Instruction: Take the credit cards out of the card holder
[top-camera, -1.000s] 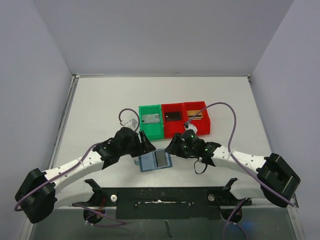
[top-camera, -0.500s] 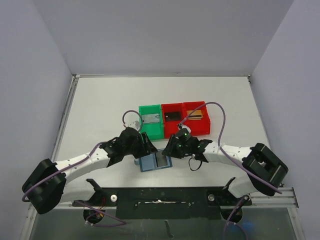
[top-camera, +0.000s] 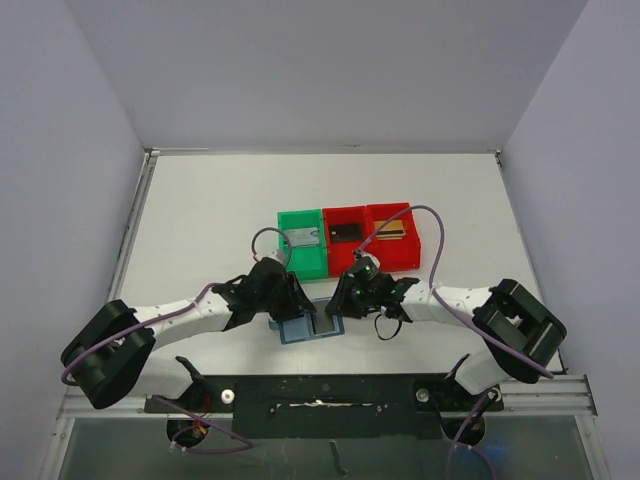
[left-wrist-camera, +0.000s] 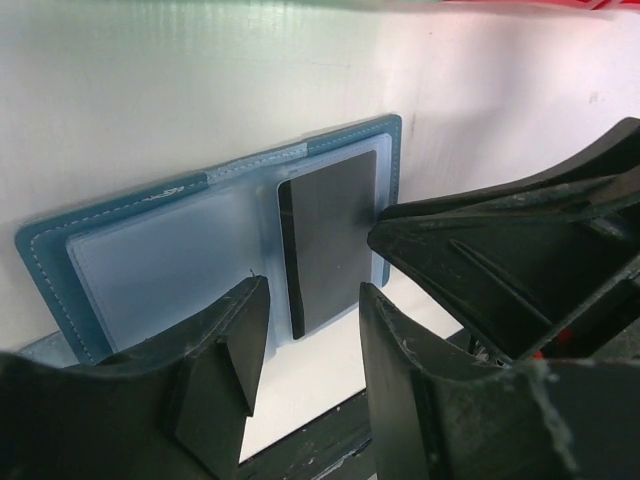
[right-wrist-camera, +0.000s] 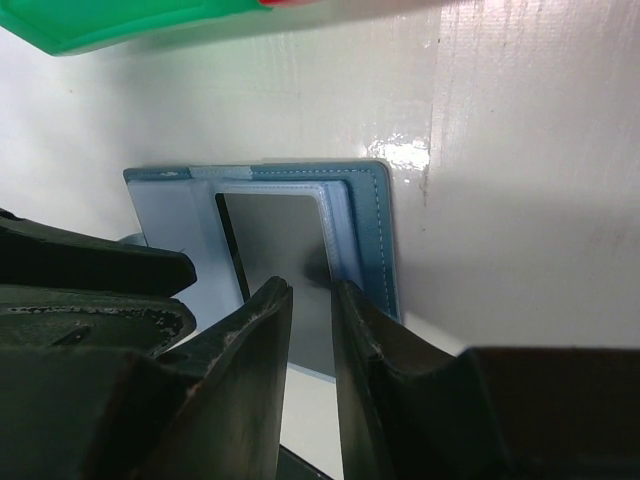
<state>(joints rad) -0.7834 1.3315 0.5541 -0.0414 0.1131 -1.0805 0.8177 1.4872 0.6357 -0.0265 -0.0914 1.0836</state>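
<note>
**Card holder open flat, both tools on it, 1 dark card in view**

Top ext: card holder (top-camera: 298, 331) lies opened on the counter (top-camera: 200, 220), just near of the green bin (top-camera: 305, 266) and the 2 red bins (top-camera: 347, 263), not touching them. Its long axis runs L–R. Left tool (top-camera: 292, 300) sits near its middle and right tool (top-camera: 338, 300) close beside it, facing each other. Arms approx equally near.

Left wrist: 2 panels seen. 1 shows only a pale sleeve. The other, on the right tool's (left-wrist-camera: 520, 250) side, carries the dark card (left-wrist-camera: 328, 235) under clear plastic. Left tool (left-wrist-camera: 312, 300) is closing, jaws partly shut, nothing between them, tips either side of the card's near short end. Can't tell if they touch or hover.

Right wrist: right tool (right-wrist-camera: 310, 295) has jaws almost together with a narrow slit left, nothing gripped as far as I can see, tips over the dark card (right-wrist-camera: 270, 235). Card long axis runs crosswise to the holder's.

Judgement: the pull must go across the card's long axis. The long side by the fold is the pocket mouth. Left tool is better placed to pinch, right to pin the holder.
</note>
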